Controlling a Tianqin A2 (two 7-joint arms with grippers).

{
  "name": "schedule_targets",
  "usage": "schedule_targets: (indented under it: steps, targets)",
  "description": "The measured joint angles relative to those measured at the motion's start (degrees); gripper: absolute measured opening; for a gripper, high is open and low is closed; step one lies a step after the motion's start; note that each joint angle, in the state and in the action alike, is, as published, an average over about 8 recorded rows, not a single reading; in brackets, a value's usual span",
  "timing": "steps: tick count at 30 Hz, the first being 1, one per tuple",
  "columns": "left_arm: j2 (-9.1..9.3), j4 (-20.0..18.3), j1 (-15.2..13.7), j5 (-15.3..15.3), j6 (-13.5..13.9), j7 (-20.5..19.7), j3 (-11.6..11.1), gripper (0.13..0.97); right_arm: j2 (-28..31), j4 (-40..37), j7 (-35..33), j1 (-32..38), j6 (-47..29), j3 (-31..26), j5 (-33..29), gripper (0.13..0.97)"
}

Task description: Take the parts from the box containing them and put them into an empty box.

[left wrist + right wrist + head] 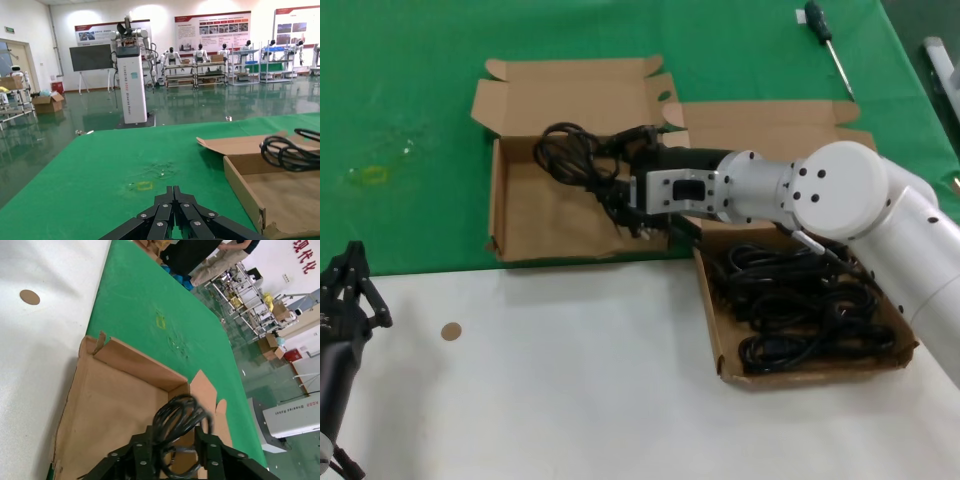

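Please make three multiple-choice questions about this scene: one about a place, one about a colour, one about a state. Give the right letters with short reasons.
1. Where is the right claw?
A. over the left-hand box
B. over the white table
C. beside the screwdriver

2. What colour is the cloth under the boxes?
A. blue
B. green
C. red

3. What is the state of the right claw?
A. open and empty
B. shut on a cable bundle
C. out of view

Answers:
1 A: it reaches over the left-hand box.
2 B: the cloth is green.
3 B: its fingers grip a cable bundle.
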Motion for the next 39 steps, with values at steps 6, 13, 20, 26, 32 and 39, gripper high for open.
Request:
schedule_targets:
  steps: [6,13,20,26,32,39]
  targets:
    - [0.0,0.0,0.0,0.0,0.0,0.0,0.0,0.152,-0.1,0.0,-0.5,-0.2,0.3,0.0,0.2,0.363]
    - [0.0,0.0,0.0,0.0,0.0,0.0,0.0,0.152,-0.3,-0.8,-1.9,-0.1,0.6,0.1,0.8,0.463]
    - [0.0,0.0,0.0,0.0,0.0,0.0,0.0,0.152,0.5,0.6,-1.1,-0.4,0.1,0.4,0.9,0.598]
    - [0.0,0.0,0.0,0.0,0.0,0.0,0.0,0.152,2.3,4.4,2.1,-1.2,-0.6,1.0,0.1,0.721]
    - [0.0,0.0,0.0,0.0,0.0,0.0,0.0,0.152,4.2,9.0,5.6,-2.4,-1.3,2.1,-0.4,0.846]
    - [0.0,0.0,0.0,0.0,0.0,0.0,0.0,0.152,4.7,10.2,6.5,-2.8,-1.5,2.5,-0.4,0.882]
